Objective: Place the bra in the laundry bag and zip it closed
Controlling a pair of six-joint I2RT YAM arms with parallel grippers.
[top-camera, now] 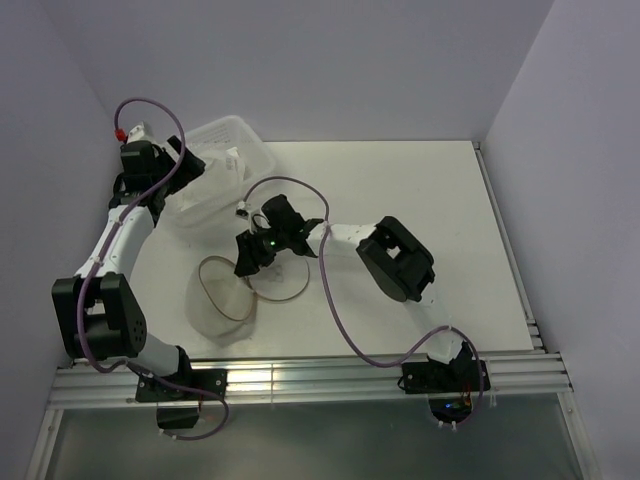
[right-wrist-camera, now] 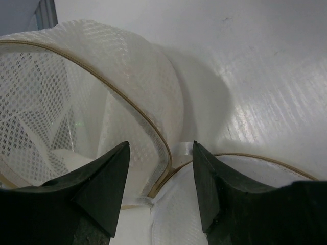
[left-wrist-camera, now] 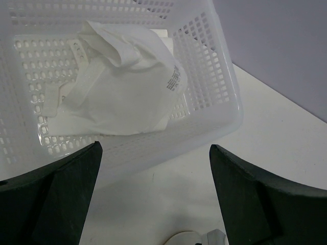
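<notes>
The bra is a pale cream crumpled garment lying inside the white perforated basket; in the top view it shows as a white lump. My left gripper is open and empty, hovering at the basket's near wall, short of the bra; it also shows in the top view. The laundry bag lies unzipped on the table with its round lid flipped aside; it also shows in the top view. My right gripper is open, its jaws straddling the hinge where the tan zipper rim meets the lid.
The basket stands at the back left against the wall. A small white cable connector at my right wrist shows between basket and bag. Purple cables loop over both arms. The white table stretches to the right.
</notes>
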